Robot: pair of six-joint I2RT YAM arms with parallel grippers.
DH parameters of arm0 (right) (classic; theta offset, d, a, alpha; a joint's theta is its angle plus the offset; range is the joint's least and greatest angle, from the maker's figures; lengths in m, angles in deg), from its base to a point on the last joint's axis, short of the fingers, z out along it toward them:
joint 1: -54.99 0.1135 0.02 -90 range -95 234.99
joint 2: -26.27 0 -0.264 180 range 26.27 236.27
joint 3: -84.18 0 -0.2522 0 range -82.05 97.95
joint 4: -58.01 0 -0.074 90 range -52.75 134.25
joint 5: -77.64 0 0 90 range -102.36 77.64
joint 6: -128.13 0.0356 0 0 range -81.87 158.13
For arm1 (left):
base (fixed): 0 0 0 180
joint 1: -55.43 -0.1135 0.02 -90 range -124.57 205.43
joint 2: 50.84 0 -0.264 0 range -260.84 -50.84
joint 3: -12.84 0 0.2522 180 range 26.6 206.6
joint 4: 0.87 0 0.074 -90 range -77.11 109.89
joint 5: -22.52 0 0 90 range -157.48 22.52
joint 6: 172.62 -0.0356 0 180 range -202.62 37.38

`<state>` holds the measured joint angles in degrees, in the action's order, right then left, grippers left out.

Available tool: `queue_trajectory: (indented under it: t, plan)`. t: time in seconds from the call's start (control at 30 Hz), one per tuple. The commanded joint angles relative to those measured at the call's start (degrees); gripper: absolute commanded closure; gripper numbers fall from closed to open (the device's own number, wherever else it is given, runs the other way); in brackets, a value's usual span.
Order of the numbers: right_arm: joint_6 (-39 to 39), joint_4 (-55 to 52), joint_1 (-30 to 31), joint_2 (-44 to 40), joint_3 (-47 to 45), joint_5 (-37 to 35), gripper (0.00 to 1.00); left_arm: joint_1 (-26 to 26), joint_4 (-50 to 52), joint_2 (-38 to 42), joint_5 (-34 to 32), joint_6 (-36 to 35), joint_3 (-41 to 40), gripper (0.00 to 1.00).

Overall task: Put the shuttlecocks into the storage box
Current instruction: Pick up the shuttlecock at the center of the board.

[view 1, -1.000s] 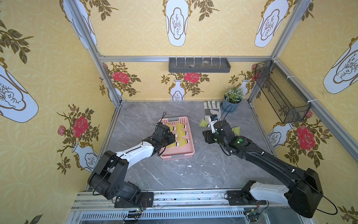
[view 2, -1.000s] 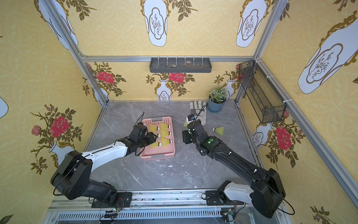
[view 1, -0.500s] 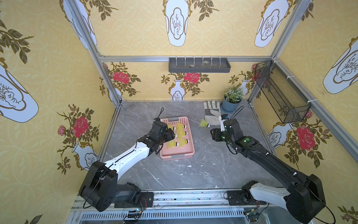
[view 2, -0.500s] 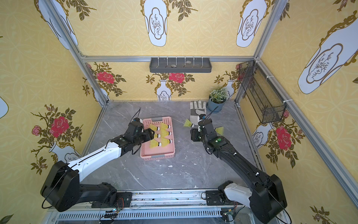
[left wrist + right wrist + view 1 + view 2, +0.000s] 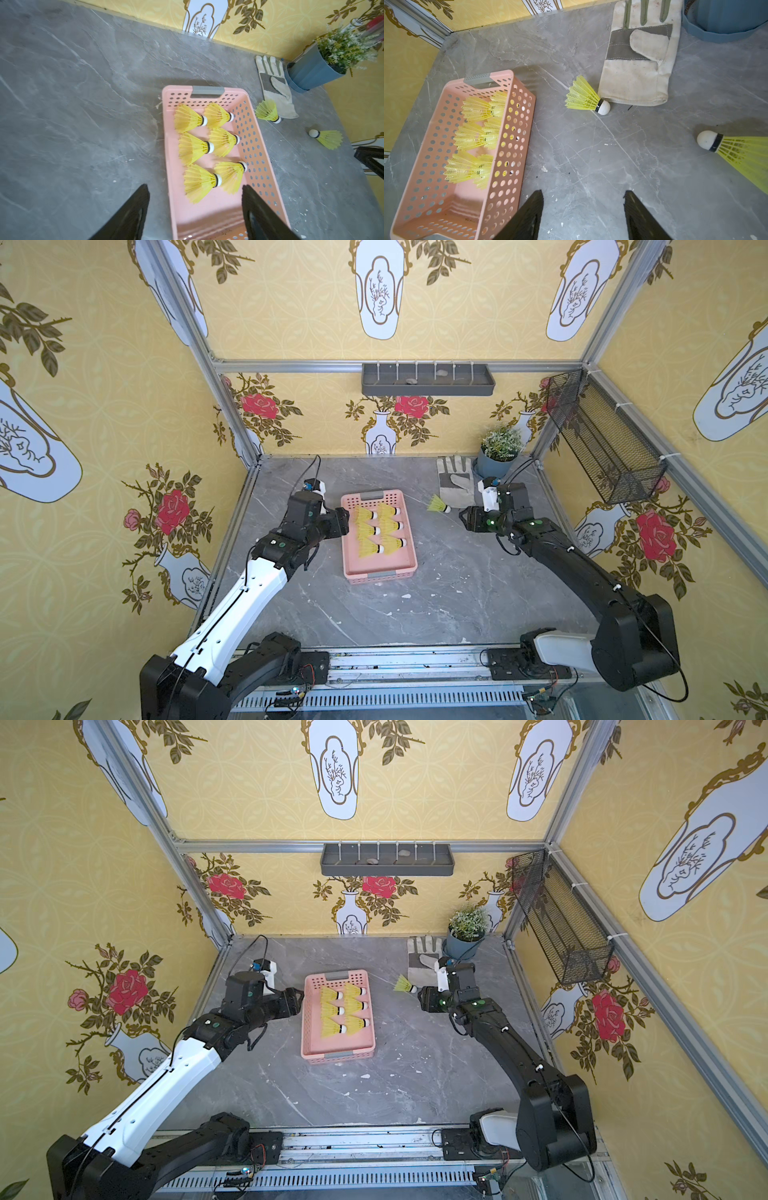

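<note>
1. The pink storage basket [image 5: 380, 566] sits mid-bench, one grey-handled short end facing the back wall.
2. Six shuttlecocks [image 5: 193, 148] lie inside it in three pairs, filling the half nearer the back wall, with their white tips pointing towards the right arm's side.
3. The left claw [image 5: 195, 187] hangs over the basket's long wall on its own side. Its fingers are spread apart with nothing between them, one over the bench and one over the basket.
4. A seventh shuttlecock [image 5: 437, 504] lies on the bench between the basket and a work glove [image 5: 455, 485], with its tip just beside the cuff.
5. The eighth shuttlecock [image 5: 737, 151] lies on its side on bare bench, close to the right claw [image 5: 583, 192].
6. That claw stands apart and empty above bare bench, between the basket and the eighth shuttlecock.
7. A potted plant [image 5: 498, 452] stands in the back corner, behind the glove.
</note>
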<state>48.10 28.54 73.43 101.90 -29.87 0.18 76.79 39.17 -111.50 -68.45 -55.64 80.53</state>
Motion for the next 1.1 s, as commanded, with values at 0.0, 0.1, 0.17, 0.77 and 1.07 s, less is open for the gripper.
queue_trajectory:
  t: [0.0,0.1,0.17,0.77,1.07]
  plan:
    - [-6.11,-3.28,-0.07,3.39,1.98,2.07,0.37,-2.08,7.52,1.33,5.42,-7.53,1.90,0.28]
    - [-9.14,-5.04,-0.07,7.65,4.29,0.89,0.38,-4.74,9.36,2.92,8.40,-10.36,2.72,0.28]
    - [-11.10,-5.17,-0.08,10.13,5.64,0.39,0.39,-5.90,9.61,3.96,9.86,-11.51,2.55,0.28]
    - [-27.45,-3.50,-0.14,30.46,19.94,2.48,0.41,-7.92,7.20,7.14,11.91,-11.57,-0.14,0.29]
    - [-30.28,-7.03,-0.07,39.28,28.40,2.99,0.44,-8.75,6.94,7.14,12.71,-11.51,-0.23,0.29]
